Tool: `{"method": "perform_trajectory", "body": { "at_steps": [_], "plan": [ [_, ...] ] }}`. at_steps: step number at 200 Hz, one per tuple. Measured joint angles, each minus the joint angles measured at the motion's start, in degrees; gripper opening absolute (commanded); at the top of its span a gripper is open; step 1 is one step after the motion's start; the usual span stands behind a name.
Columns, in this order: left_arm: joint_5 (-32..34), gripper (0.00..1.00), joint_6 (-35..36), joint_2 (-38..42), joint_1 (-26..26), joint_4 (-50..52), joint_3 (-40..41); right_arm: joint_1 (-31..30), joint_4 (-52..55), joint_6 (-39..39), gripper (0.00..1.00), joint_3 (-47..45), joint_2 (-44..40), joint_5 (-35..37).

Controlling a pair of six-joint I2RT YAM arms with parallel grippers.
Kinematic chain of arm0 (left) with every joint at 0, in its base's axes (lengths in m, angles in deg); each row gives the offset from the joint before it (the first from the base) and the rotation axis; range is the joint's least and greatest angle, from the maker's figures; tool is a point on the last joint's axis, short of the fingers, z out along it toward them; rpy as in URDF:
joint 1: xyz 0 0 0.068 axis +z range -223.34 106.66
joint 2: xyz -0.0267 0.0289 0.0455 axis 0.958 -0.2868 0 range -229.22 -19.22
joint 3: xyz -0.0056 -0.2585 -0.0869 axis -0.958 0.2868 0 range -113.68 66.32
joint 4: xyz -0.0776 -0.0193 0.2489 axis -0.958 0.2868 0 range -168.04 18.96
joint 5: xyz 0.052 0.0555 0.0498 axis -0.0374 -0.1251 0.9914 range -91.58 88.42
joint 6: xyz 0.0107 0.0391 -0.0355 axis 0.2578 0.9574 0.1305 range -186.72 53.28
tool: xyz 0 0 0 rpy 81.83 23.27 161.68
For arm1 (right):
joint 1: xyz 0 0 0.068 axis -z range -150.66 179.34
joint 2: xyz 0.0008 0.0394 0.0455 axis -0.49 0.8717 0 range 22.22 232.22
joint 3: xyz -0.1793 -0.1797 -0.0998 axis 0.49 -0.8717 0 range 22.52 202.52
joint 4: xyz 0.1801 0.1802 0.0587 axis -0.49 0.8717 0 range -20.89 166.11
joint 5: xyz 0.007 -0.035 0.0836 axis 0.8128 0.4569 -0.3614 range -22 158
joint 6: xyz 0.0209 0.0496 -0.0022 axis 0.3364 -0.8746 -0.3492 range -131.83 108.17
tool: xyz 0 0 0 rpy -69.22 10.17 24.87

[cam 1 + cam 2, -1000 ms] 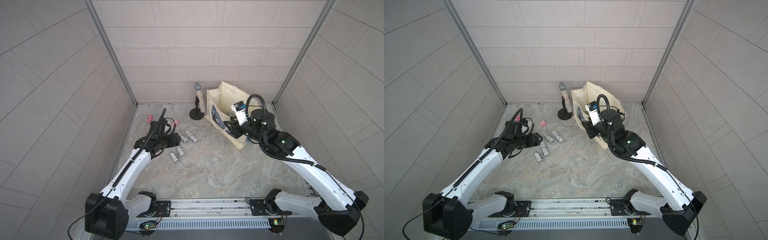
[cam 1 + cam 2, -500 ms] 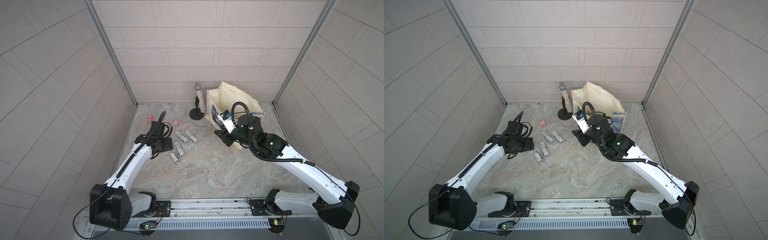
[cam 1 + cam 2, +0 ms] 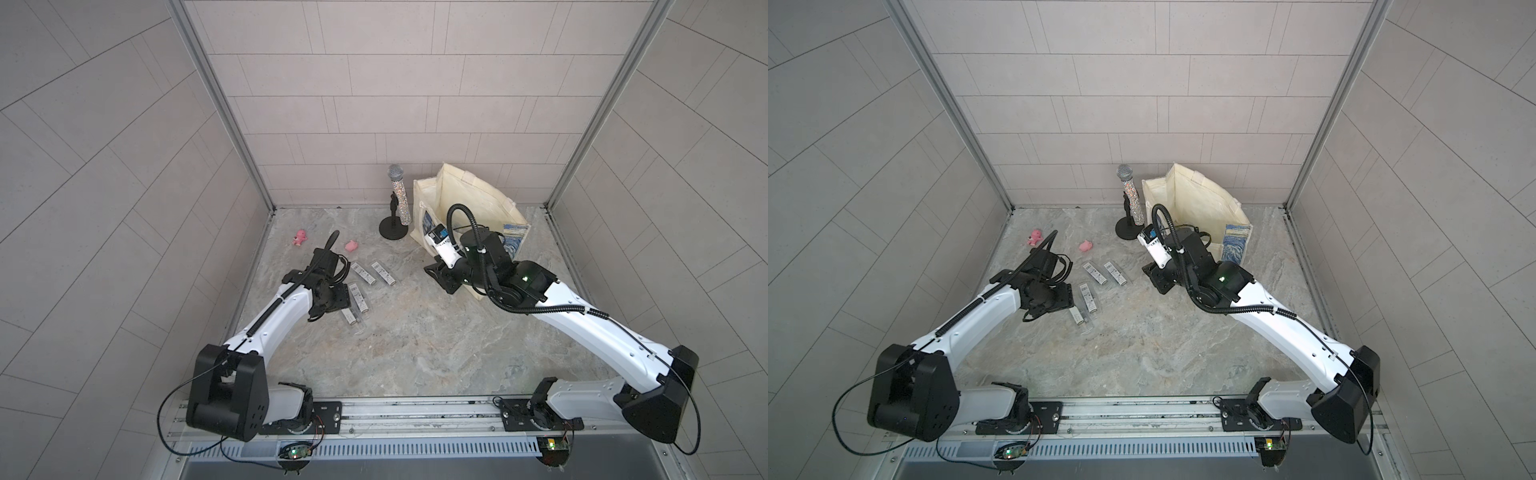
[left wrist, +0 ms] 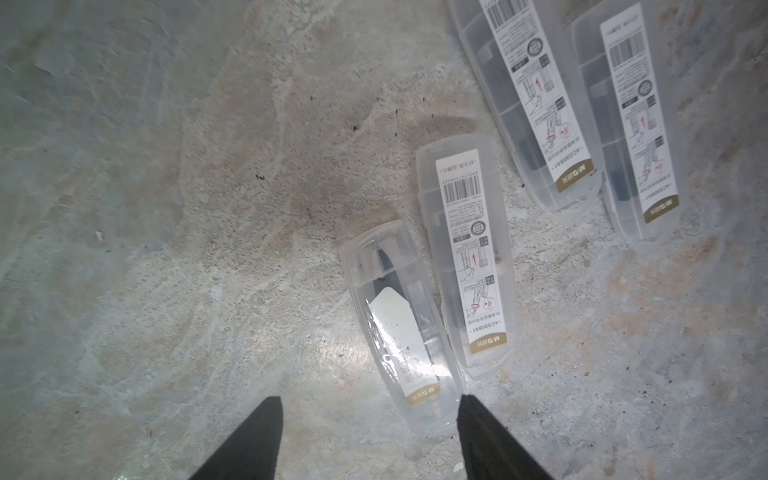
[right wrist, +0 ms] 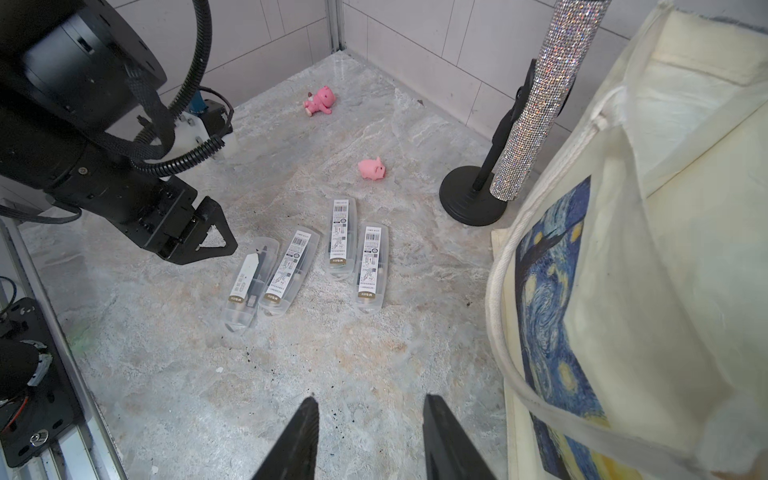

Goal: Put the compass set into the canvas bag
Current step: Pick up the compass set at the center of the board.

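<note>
The right gripper (image 5: 370, 398) has pulled out of the canvas bag (image 3: 469, 195) to just beside it, narrowly parted and empty, while the left gripper (image 4: 369, 398) hovers wide and empty at the compass set (image 4: 399, 332) farthest from the bag.

- Tabletop (image 3: 415, 353), 6 o'clock half in both top views: bare marble between the two arms, a wide free lane.
- Four compass set cases (image 3: 358, 297) at 9 o'clock of centre, in two pairs. The near pair lie just beside each other, with no finger room between them. There is a slim gap within the far pair.
- Left hand (image 4: 368, 400): fingers spread, one fingertip just beside the nearest case's end, bare tabletop on its other side.
- Pink toys (image 3: 351, 246) at 11 o'clock, apart from the cases.
- Microphone stand (image 3: 392, 228) at 12 o'clock, base near the canvas bag (image 3: 469, 195); tight gap there.
- Bag mouth gapes upward. Right hand (image 5: 370, 398), fingers apart and empty, is low at the bag's 8 o'clock corner.
</note>
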Motion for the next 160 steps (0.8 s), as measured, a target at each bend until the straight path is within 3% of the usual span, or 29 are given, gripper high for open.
{"method": "perform_trajectory", "body": {
  "at_steps": [160],
  "plan": [
    [6.12,0.73,-4.22,-12.2,-6.05,-4.42,-1.49,-0.04,0.74,0.63,0.43,0.28,0.9,-0.17]
  ]
}}
